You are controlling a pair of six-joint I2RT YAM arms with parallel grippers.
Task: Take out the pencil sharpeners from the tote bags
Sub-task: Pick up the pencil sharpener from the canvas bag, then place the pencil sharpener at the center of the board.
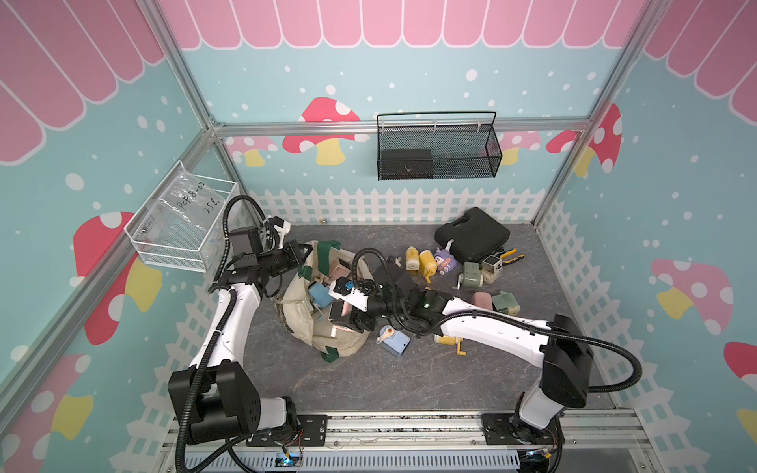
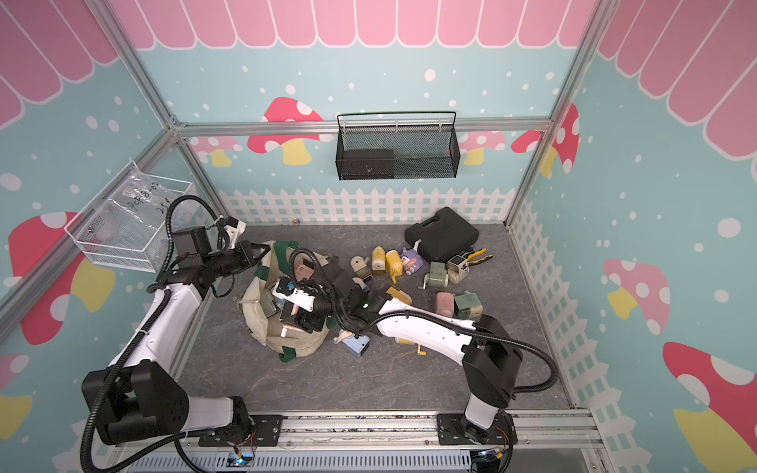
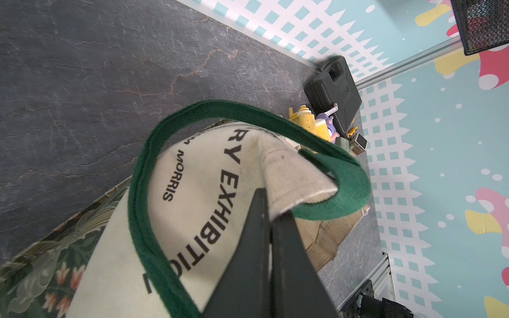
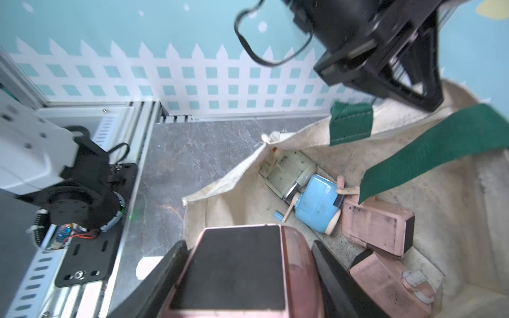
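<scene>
The cream tote bag (image 1: 301,323) with green straps lies open at the table's left-middle. My left gripper (image 3: 268,203) is shut on its canvas rim beside a strap (image 3: 344,176), holding the mouth up. My right gripper (image 4: 248,247) is over the bag's mouth, shut on a pink pencil sharpener (image 4: 234,264) with a black face; in both top views it shows (image 1: 338,312) (image 2: 288,314). Inside the bag lie a blue sharpener (image 4: 316,203), two pink ones (image 4: 377,223) and a pale green one (image 4: 289,170). Several sharpeners lie on the table to the right (image 1: 426,262), and a blue one (image 1: 395,340) by the bag.
A black plastic case (image 1: 473,235) and yellow-and-black pliers (image 1: 510,256) lie at the back right. A black mesh basket (image 1: 438,151) hangs on the back wall and a white wire basket (image 1: 180,229) on the left wall.
</scene>
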